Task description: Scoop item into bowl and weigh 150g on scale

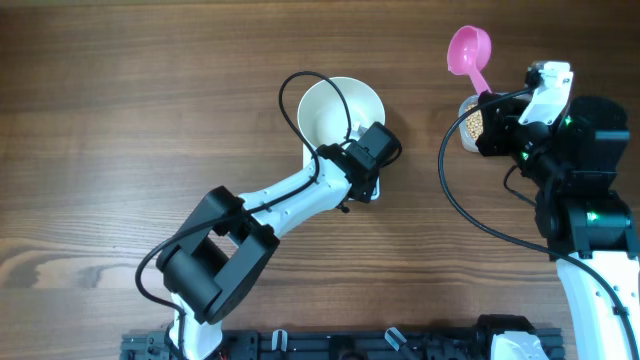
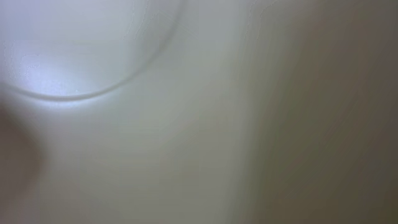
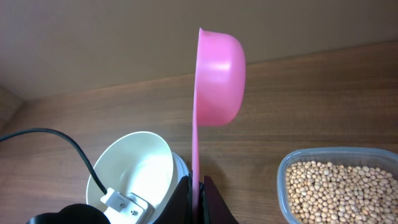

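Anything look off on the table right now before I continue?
No beans spilled; they sit in the tub. The bowl looks tipped on the scale, left gripper shut low at the scale's front. The right gripper holds the pink scoop on edge, empty.

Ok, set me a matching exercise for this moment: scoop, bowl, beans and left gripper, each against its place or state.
Things:
1. pink scoop
2. white bowl
3. beans
4. left gripper

Places or states:
A. lying in the clear tub
B. shut low at the scale's front
C. empty, on the scale
D. held by its handle in the right gripper, turned on edge

Pairs: 1-D, 2-C, 3-A, 4-B.
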You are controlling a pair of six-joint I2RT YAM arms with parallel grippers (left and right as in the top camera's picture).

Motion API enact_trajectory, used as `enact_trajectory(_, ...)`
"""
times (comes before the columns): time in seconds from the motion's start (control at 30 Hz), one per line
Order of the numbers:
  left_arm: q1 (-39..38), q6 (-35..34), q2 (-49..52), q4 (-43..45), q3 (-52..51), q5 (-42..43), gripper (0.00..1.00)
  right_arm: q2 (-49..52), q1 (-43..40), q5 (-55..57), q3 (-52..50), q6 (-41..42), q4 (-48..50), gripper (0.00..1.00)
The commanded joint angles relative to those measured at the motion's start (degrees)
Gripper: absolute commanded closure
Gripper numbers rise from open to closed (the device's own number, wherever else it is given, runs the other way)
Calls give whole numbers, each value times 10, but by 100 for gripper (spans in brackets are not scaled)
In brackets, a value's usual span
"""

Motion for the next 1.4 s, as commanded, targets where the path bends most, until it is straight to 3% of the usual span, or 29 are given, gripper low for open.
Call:
enact_trajectory(0.0, 1, 3, 50, -12, -7, -8, 96, 1, -2, -14, 8, -7, 0, 96)
enact_trajectory(0.53, 1, -10, 50, -47, -7, -6, 96, 1, -2, -14, 8, -7, -1, 96)
enact_trajectory(0.93, 1, -10, -66, -20, -7, -10, 96, 1, -2, -14, 8, -7, 0, 96)
enact_trajectory(1.37, 1, -10, -46, -21, -7, 3, 96, 1, -2, -14, 8, -7, 0, 96)
